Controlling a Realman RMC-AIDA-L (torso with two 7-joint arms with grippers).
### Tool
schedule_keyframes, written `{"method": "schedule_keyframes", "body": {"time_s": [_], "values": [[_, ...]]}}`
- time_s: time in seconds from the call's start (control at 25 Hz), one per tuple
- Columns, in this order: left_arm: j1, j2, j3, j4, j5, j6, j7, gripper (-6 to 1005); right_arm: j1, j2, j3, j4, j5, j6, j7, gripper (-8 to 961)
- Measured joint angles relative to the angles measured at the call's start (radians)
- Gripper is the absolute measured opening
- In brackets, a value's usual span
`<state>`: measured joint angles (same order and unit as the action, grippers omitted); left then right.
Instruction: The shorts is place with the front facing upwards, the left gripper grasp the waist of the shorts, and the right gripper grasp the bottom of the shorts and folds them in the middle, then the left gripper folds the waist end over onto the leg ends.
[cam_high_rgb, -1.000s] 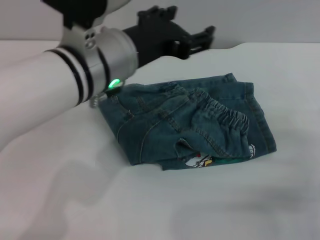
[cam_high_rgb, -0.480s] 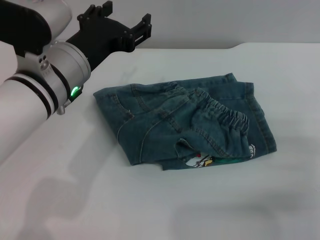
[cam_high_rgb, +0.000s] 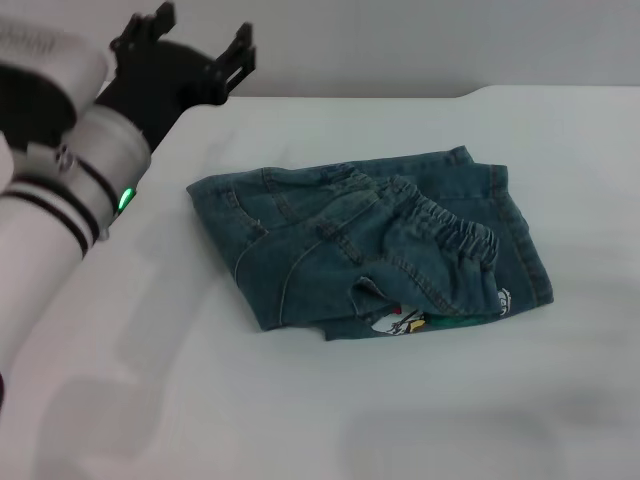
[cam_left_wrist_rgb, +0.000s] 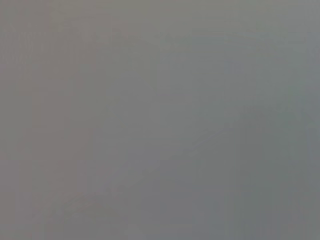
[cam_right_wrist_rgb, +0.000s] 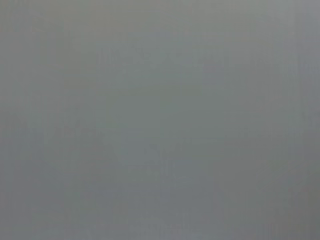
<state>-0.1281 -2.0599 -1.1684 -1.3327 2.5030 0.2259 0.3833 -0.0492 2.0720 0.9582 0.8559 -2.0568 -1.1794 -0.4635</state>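
Head view: my left gripper (cam_high_rgb: 190, 45) hangs fingers released at the surface's (cam_high_rgb: 330, 420) far-left corner, clear of the folded shorts (cam_high_rgb: 370, 245).

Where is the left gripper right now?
In the head view the left gripper is up at the far left, above the table's back edge, open and empty, clear of the folded shorts to its right.

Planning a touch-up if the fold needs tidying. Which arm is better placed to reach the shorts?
Left, probably. The left gripper hangs open above the table's far left, apart from the folded shorts. The right gripper appears in no view, so its position can't be judged.
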Motion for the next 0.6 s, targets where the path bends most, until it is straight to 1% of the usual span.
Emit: {"method": "schedule_keyframes", "body": {"time_s": [0.04,0.12,0.16,0.28,0.32,0.44,0.48,0.52,0.6], "values": [[-0.003,0.0,0.006,0.03,-0.001,0.037,-0.001,851,-0.002,0.0,0.003,0.0,0.0,0.006,0.002,830],[-0.019,-0.003,0.028,0.142,-0.005,0.182,-0.017,851,-0.005,0.0,0.005,-0.003,0.001,0.018,0.005,830],[-0.033,-0.005,0.041,0.207,-0.007,0.255,-0.048,851,-0.004,0.0,0.004,-0.008,0.001,0.02,0.005,830],[-0.074,-0.005,0.07,0.362,-0.006,0.411,-0.155,851,0.003,0.001,-0.004,-0.024,0.002,0.02,0.008,830],[-0.1,-0.004,0.08,0.444,-0.004,0.478,-0.215,851,0.003,0.001,-0.004,-0.024,0.002,0.02,0.008,830],[-0.146,-0.005,0.087,0.574,-0.003,0.542,-0.298,851,0.008,0.001,-0.01,-0.03,0.0,0.022,0.014,830],[-0.146,-0.005,0.087,0.574,-0.003,0.542,-0.298,851,0.012,0.001,-0.014,-0.036,-0.001,0.023,0.016,830],[-0.181,-0.007,0.093,0.658,0.0,0.571,-0.34,851,0.016,0.001,-0.018,-0.044,-0.001,0.023,0.016,830],[-0.201,-0.008,0.101,0.712,0.001,0.598,-0.345,851,0.022,0.001,-0.026,-0.054,-0.001,0.023,0.016,830]]}}
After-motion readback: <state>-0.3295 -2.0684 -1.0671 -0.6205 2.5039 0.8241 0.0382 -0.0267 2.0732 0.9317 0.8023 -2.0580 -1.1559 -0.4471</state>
